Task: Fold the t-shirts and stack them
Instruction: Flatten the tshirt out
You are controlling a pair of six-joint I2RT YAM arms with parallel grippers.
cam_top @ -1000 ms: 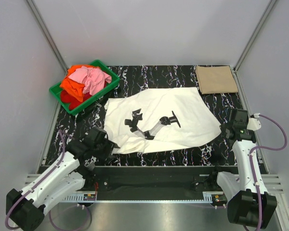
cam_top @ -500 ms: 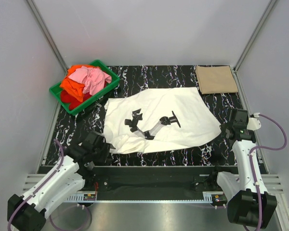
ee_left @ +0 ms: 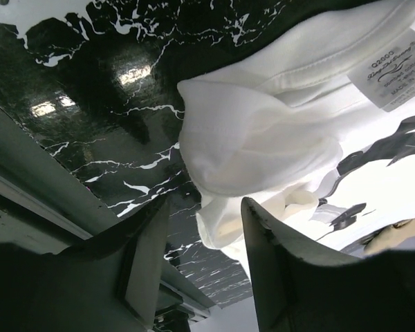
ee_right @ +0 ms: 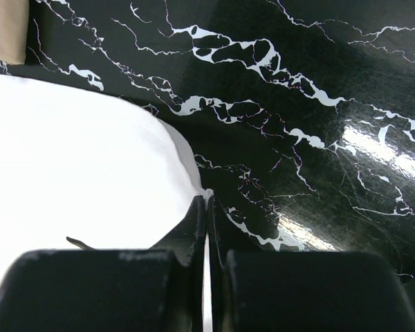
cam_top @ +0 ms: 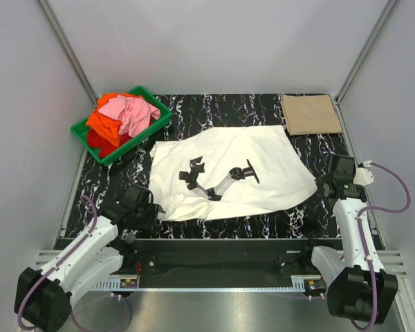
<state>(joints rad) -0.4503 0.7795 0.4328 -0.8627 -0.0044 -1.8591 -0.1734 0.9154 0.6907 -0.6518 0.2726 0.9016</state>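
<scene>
A white t-shirt with black printed marks lies spread on the black marble table. My left gripper sits at its near-left corner. In the left wrist view that gripper is open, with a bunched fold of the white t-shirt reaching in between the fingers. My right gripper is at the shirt's right corner; its jaws are shut on a thin edge of the white t-shirt. A folded tan t-shirt lies at the back right. Pink, orange and red t-shirts are piled in a crate.
The green plastic crate stands at the back left of the table. Grey walls enclose the table on three sides. A metal rail runs along the near edge, just behind both arm bases.
My left gripper shifted a little left, then back toward the shirt's near-left corner. The right arm and the white shirt have stayed put.
</scene>
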